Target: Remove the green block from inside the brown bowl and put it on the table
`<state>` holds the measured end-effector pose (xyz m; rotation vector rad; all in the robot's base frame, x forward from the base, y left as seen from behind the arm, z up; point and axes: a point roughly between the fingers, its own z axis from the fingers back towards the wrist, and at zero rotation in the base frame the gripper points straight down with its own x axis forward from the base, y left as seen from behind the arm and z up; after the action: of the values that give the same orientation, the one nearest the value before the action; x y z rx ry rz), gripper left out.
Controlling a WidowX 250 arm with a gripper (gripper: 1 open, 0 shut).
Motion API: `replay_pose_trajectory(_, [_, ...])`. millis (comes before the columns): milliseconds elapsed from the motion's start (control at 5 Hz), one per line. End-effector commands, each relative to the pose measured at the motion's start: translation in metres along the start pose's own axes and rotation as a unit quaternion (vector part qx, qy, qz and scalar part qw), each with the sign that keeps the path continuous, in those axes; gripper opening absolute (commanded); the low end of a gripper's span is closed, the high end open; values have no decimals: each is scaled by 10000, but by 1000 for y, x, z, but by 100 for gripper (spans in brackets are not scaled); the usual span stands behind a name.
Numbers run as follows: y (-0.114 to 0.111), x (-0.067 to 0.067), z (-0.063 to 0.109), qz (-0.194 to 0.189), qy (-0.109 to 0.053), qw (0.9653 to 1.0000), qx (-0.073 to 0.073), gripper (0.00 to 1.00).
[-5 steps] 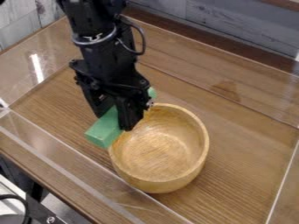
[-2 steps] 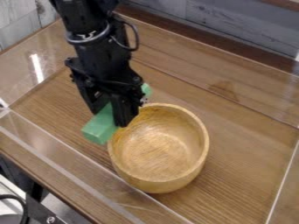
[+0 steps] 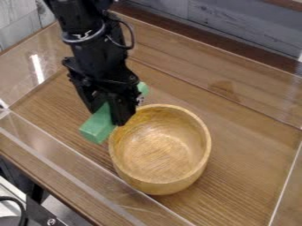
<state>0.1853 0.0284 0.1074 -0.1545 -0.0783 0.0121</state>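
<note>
1. Wood-grain counter (image 3: 224, 88) cut off at every side of the view, ringed by low clear acrylic walls (image 3: 112, 190); wide bare stretch open to the right of and behind the bowl, only a narrow strip between the bowl and the near wall.
2. Black robot arm (image 3: 85, 31) cropped at the top edge, upper part out of view, reaching straight down over the counter's left half.
3. Brown wooden bowl (image 3: 162, 148) fully in view, nothing inside, its left rim just beside the block.
4. Fingers (image 3: 109, 110) pressed together on the green block, tips hard to separate from the dark housing.
5. Green block (image 3: 101, 129) outside the bowl, tilted, middle part hidden behind the fingers, upper end showing past them on the right, lower end low over the counter; contact with the wood not discernible.
</note>
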Motion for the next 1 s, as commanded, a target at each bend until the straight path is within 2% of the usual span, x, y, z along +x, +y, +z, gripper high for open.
replay_pose_trajectory(0, [4, 3, 3, 31, -127, 9999, 8, 0])
replay_pose_trajectory(800, [13, 9, -1, 120, -205, 9997, -25, 0])
